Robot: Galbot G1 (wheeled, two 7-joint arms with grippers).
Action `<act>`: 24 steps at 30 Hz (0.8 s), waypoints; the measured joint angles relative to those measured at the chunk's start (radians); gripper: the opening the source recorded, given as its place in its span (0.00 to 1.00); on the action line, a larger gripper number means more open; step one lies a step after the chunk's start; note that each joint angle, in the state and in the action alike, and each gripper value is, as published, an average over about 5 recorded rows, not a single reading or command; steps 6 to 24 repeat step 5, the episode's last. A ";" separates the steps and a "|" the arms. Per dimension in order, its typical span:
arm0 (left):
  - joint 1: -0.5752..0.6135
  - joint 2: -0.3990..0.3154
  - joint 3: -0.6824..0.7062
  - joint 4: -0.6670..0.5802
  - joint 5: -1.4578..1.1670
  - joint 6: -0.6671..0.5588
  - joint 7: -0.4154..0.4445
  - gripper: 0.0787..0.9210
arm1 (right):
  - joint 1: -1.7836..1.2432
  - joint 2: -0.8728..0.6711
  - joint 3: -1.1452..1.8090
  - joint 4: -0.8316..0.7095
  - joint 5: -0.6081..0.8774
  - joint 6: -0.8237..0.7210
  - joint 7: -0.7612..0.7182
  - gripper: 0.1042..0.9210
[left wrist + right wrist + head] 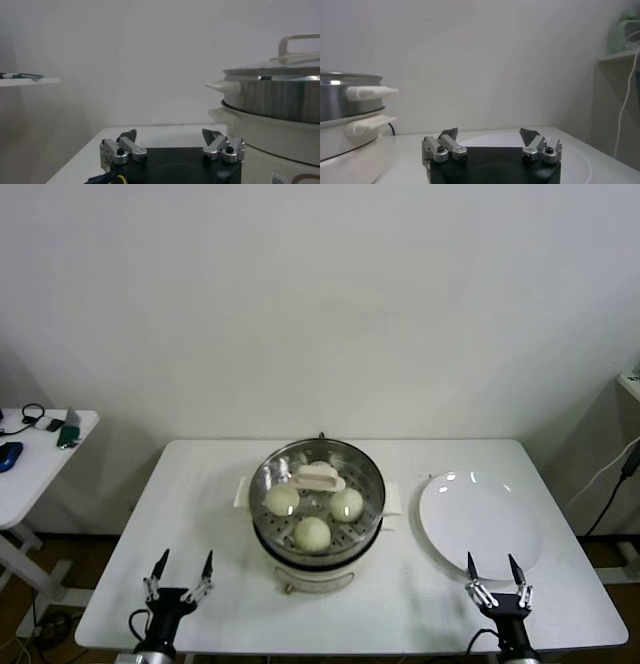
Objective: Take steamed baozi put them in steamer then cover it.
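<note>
The steamer (265, 529) stands at the table's middle with the glass cover (360, 474) on it, its cream-white handle (319, 477) at the centre. Through the glass I see three steamed baozi (313, 533) on the tray; a fourth is partly hidden under the handle. My left gripper (181, 569) is open and empty near the front left edge; the left wrist view shows it (170, 135) beside the steamer (280, 105). My right gripper (495, 572) is open and empty at the front right; the right wrist view shows it (489, 133) with the steamer (345, 100) off to one side.
A flat white plate (480, 524) lies empty to the right of the steamer, just beyond my right gripper. A small white side table (35, 459) with small items stands off to the left. The white table (200, 484) has bare surface left of the steamer.
</note>
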 measured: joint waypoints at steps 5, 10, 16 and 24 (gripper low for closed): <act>0.002 -0.001 0.001 0.000 0.000 -0.002 0.001 0.88 | 0.001 0.000 0.000 0.000 0.001 0.000 0.000 0.88; 0.002 -0.001 0.001 0.000 0.000 -0.002 0.001 0.88 | 0.001 0.000 0.000 0.000 0.001 0.000 0.000 0.88; 0.002 -0.001 0.001 0.000 0.000 -0.002 0.001 0.88 | 0.001 0.000 0.000 0.000 0.001 0.000 0.000 0.88; 0.002 -0.001 0.001 0.000 0.000 -0.002 0.001 0.88 | 0.001 0.000 0.000 0.000 0.001 0.000 0.000 0.88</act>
